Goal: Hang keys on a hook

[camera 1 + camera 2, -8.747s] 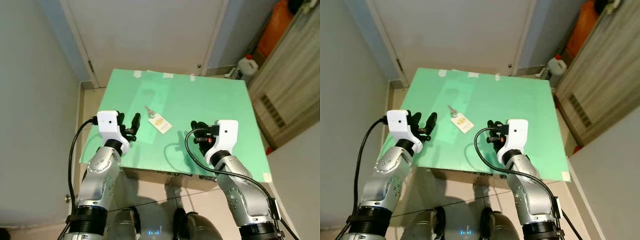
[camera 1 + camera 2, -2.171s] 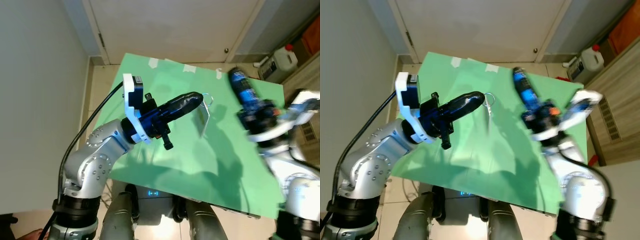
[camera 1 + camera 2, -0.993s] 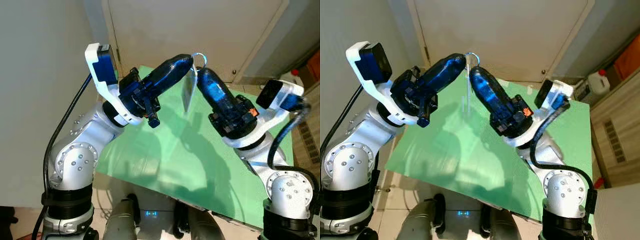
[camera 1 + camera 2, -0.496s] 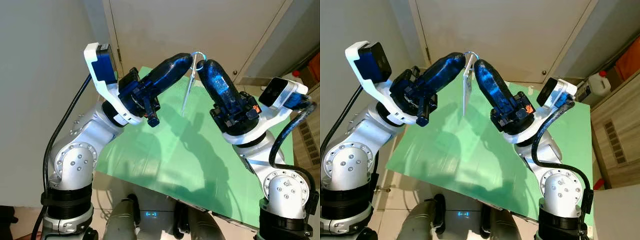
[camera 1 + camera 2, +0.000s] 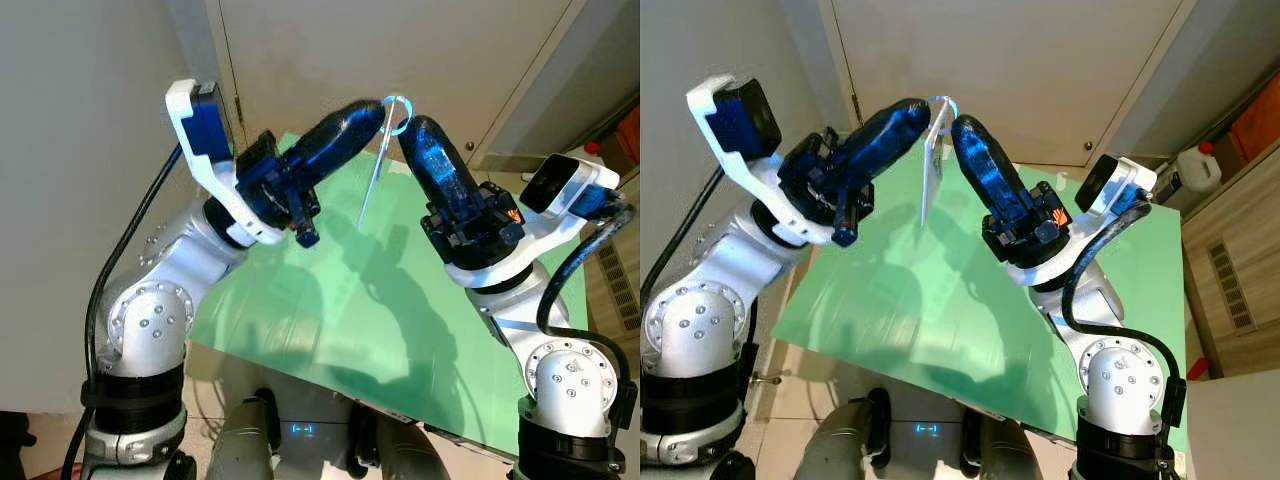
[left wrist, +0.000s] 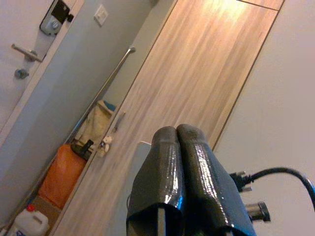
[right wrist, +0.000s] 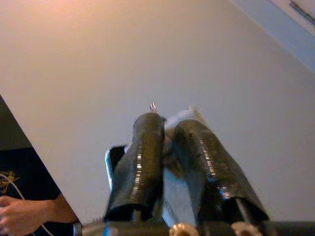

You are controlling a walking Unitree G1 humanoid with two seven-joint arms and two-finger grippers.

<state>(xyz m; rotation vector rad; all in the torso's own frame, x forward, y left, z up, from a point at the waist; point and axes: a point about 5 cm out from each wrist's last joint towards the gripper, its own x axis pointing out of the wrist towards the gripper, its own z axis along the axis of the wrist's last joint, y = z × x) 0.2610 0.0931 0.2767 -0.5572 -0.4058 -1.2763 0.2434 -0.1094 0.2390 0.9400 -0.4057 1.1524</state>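
The keys are a metal ring [image 5: 396, 106] with a white tag [image 5: 371, 176] that hangs edge-on, high above the green table [image 5: 400, 330]. My left gripper [image 5: 374, 110] is raised and shut on the keys at the ring. From the other side my right gripper [image 5: 411, 128] meets it tip to tip. In the right wrist view my left arm shows behind the right fingers [image 7: 147, 132], with a bit of metal poking past them. In the left wrist view the left fingers [image 6: 170, 147] are pressed together. I cannot make out a hook.
A closed white door [image 5: 400, 40] stands behind the table. A white jug [image 5: 1197, 168] and a wooden cabinet [image 5: 1240, 270] are at the right. A grey wall runs along the left. A person's hand [image 7: 19, 214] is at the edge of the right wrist view.
The keys lay on the table 8.7 s ago; my left gripper has lifted them. My right gripper has come up to the ring. Over the last half second both moved only slightly.
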